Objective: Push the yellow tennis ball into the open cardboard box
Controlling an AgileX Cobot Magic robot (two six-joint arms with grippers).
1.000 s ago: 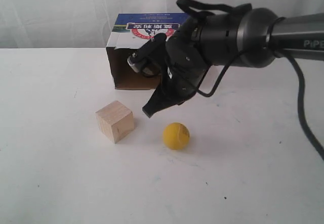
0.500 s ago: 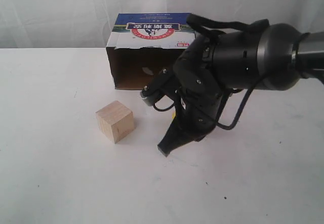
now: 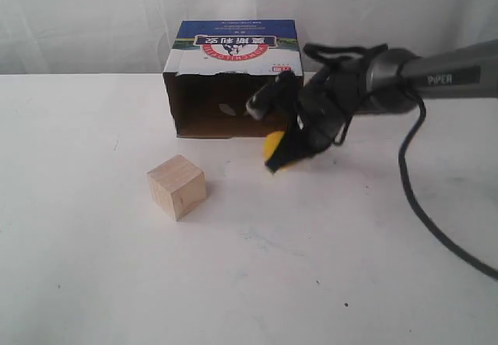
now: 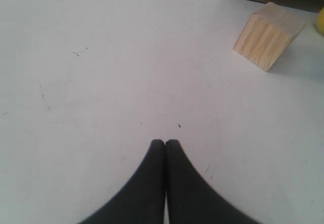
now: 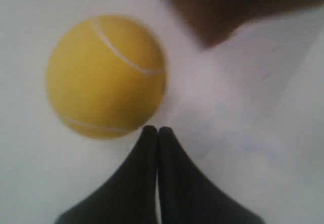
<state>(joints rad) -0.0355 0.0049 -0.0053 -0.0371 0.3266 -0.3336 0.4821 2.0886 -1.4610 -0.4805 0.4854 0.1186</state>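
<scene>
Jaws sit closed on your right gripper (image 5: 153, 129), tips touching the ball (image 5: 105, 75). Push off-centre and it may skid past the box (image 3: 226, 37).

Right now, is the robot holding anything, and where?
Nothing. The right jaws are shut beside the yellow tennis ball, not around it; the left jaws are shut empty.

The right arm (image 3: 420, 76) reaches from the exterior view's right edge toward centre, the right gripper (image 3: 272, 167) angled down, fingers pressed together. The left gripper (image 4: 165, 143), bottom centre of its wrist view, is closed too.
</scene>
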